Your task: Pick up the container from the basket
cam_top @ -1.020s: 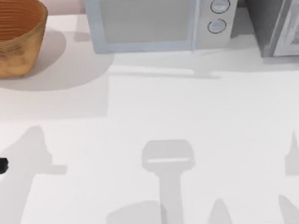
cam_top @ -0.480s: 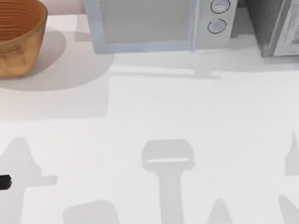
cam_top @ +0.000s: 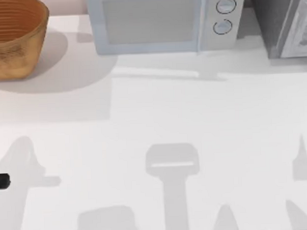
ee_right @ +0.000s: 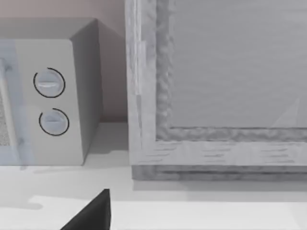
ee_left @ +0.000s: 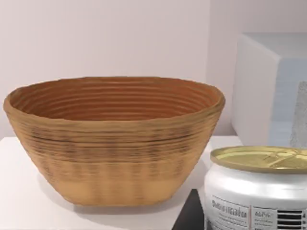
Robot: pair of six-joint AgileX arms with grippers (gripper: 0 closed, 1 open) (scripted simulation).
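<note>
The basket (cam_top: 10, 37) is a round woven bowl, tan-orange outside and ribbed orange-brown inside, standing at the table's far left back corner. In the left wrist view the basket (ee_left: 112, 139) stands upright with nothing showing inside it. The container (ee_left: 256, 189), a white can with a gold top and printed label, hangs close to that camera, outside the basket and nearer than it. A dark finger (ee_left: 188, 215) of my left gripper lies against its side. A dark tip of my left gripper (cam_top: 0, 181) pokes in at the top view's left edge. A dark part of my right gripper (ee_right: 91, 213) sits low in the right wrist view.
A pale grey microwave (cam_top: 162, 20) with two round knobs stands at the back middle. A grey boxy appliance (cam_top: 287, 20) fills the back right corner, close in front of the right wrist camera (ee_right: 216, 86). Arm shadows lie on the white table (cam_top: 194, 113).
The dark tip of my left gripper at the left edge moved toward the table's front, then came back a little. The arm shadows at the front left shifted with it.
</note>
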